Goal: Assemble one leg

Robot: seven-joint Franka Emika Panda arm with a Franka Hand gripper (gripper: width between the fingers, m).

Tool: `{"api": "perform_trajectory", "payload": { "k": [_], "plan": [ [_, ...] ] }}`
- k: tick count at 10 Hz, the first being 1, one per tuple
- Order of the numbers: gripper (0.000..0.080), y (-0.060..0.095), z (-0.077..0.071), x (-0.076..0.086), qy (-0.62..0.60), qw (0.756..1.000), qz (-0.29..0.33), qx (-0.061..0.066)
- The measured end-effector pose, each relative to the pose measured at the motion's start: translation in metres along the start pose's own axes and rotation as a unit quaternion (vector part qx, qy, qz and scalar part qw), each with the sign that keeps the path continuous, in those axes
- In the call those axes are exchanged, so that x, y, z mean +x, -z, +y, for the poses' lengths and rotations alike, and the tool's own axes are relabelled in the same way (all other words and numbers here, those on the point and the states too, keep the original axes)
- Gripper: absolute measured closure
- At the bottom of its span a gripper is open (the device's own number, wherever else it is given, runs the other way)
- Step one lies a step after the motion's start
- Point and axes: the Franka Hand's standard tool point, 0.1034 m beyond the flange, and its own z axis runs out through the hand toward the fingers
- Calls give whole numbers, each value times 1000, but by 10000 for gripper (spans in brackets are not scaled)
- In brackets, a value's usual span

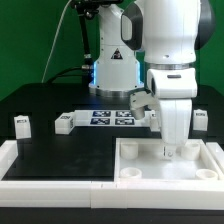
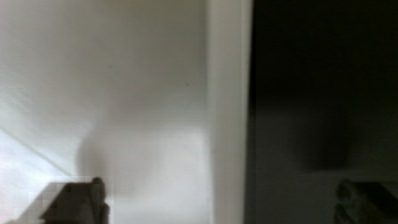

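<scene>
Leg (image 1: 22,123) on black table (image 1: 50,105), green backdrop (image 1: 30,40); gripper (image 1: 168,154) spread (over white tray (image 1: 165,182))

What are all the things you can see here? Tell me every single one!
Legs: four seen, white with black tags, two on the exterior view's left, two on its right.
Tray: one, white, front right, with round corner sockets.
Marker board: one, white with black tags, middle of the table.
Rails: white, along the front and both sides.
Table: one, black, under everything.
Arm: one, white, above the tray.
Jaws: one pair, dark in the wrist view, open, low over the tray.
</scene>
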Motion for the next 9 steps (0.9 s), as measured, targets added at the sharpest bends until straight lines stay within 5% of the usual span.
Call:
{"api": "perform_trajectory", "payload": {
  "k": [4, 9],
  "plan": [
    [151, 6, -3, 3, -9, 1000, -1, -2],
    [151, 52, -34, 18, -67, 998, -9, -20]
  ]
}}
